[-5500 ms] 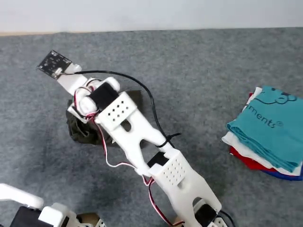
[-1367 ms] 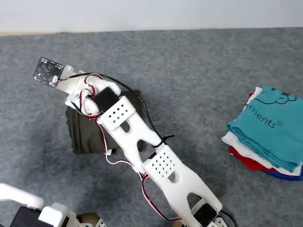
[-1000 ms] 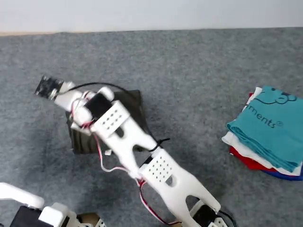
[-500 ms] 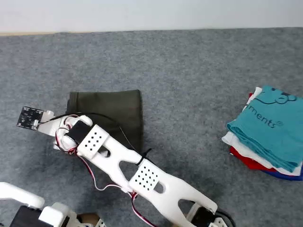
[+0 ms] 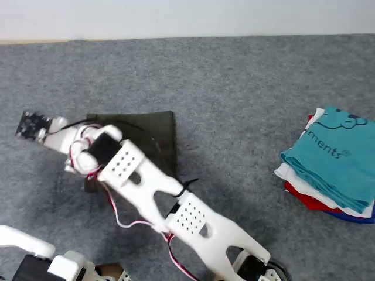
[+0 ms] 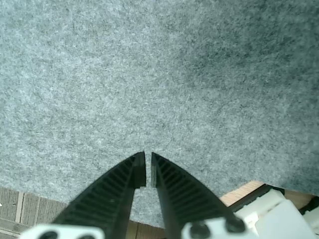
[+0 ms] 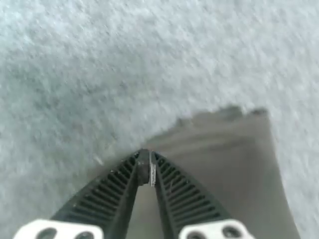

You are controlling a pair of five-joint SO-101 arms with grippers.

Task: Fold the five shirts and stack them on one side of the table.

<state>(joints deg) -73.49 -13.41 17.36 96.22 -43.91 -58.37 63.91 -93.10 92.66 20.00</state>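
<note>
Nearest, at 7 o'clock on the high view, sits the white base of the left arm (image 5: 23, 241). Its wrist camera looks down on the left claw (image 6: 147, 169): two black ribbed fingers clenched, with a hair of a gap at the tips and nothing between them. It hangs above bare grey felt-like desk (image 6: 149, 74), with a strip of pale wood (image 6: 244, 191) at the desk's edge.

From 5 o'clock the right arm (image 5: 176, 205), white perforated plastic with red and white wires, stretches toward 9 o'clock and ends in a small dark circuit board (image 5: 32, 124). Its wrist covers the near-left part of the olive shirt (image 5: 158, 123), which lies flat as a folded rectangle at 9 to 10 o'clock on the desk (image 5: 234, 88).

The wrist camera adds what the high view hides. The right claw (image 7: 146, 172) is pressed closed right at the shirt's border, where the dull olive cloth (image 7: 224, 174) meets the felt. Whether any cloth is pinched cannot be told.

At 3 o'clock, well apart from the arm, stands the stack (image 5: 331, 161). A teal shirt (image 5: 334, 158) with dark print lies on top, a white shirt (image 5: 293, 175) under it, then a red shirt (image 5: 304, 202), and a blue shirt (image 5: 351, 216) showing at the bottom corner. The soft folds sit slightly askew.

Farthest, at 12 o'clock, a pale wall (image 5: 176, 17) runs along the desk's far edge.
</note>
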